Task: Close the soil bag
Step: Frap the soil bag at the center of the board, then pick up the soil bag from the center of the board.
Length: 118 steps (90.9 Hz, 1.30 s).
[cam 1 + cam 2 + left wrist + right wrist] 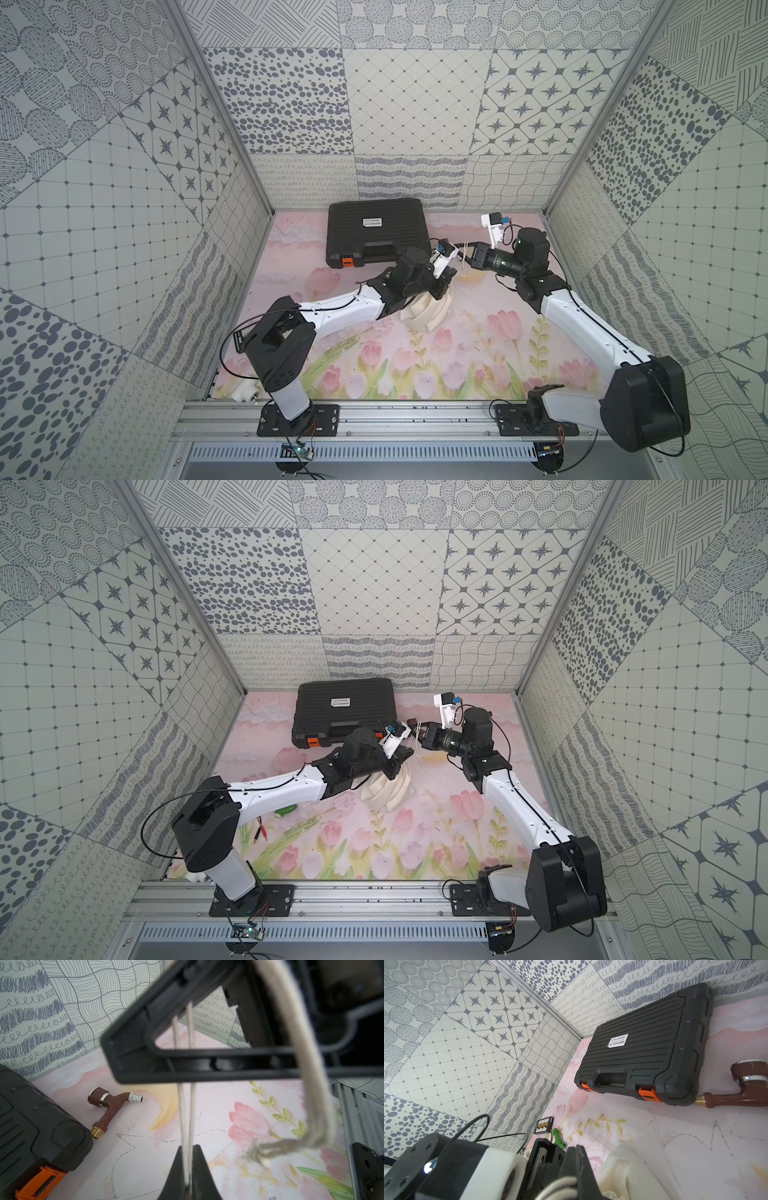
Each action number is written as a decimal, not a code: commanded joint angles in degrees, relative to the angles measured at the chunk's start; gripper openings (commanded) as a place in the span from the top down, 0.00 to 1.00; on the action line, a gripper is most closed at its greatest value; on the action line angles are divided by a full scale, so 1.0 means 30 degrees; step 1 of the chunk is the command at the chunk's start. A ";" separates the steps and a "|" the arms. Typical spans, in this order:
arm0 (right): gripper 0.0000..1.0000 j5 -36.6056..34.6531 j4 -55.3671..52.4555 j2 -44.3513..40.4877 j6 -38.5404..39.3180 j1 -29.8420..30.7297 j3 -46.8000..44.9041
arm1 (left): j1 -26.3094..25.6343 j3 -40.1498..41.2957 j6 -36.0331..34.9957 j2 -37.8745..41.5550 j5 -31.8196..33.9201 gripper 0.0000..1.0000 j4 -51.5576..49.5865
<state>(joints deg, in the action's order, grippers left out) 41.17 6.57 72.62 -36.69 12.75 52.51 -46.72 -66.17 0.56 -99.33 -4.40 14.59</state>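
Left wrist view: the left gripper (pixel 188 1169) is seen closed tight, with two thin pale cords (pixel 187 1118) pinched between its fingers. The cords are stretched straight from there toward the black frame of the right gripper. A further loop of cord, ending in a frayed knot, is shown blurred close to the lens.

In the right wrist view the right gripper (pixel 576 1165) is likewise found closed, its fingers pressed together. Pale cord is bunched at their base, so a grip on the cords is indicated. Cream cloth of the soil bag (pixel 623 1169) is seen just beside those fingers.

In both top views the soil bag (pixel 428 318) (pixel 390 791) is found on the flowered mat (pixel 457 365), near the black case (pixel 376 232). It is placed off the case's latched side, toward the arm bases. The bag is creased and gathered, and its mouth is hidden under the left arm's wrist. The cords are held between the bag and the case's near corner, where the two grippers meet. A brown tap fitting (pixel 112 1105) is laid with its brass thread just beside a corner of the case.
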 commanded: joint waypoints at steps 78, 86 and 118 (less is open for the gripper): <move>1.00 -0.1306 1.3719 -0.2018 -0.2560 -0.3548 0.3299 | 0.0753 -0.1840 0.1239 -0.1252 0.4676 0.96 -2.1662; 1.00 -0.1135 1.3662 -0.1956 -0.2692 -0.3548 0.2906 | 0.1800 -0.2863 0.0597 -0.0544 0.5511 0.97 -2.2208; 1.00 -0.0849 1.5876 0.0533 -0.4466 -0.2303 0.3528 | 0.5346 -0.8884 -0.1903 0.1755 1.0450 1.00 -2.5113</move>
<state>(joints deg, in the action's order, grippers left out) 47.40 27.81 75.29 -47.40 9.04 54.61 -38.87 -86.76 -0.40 -96.18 -4.43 -8.10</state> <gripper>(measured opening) 0.047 0.116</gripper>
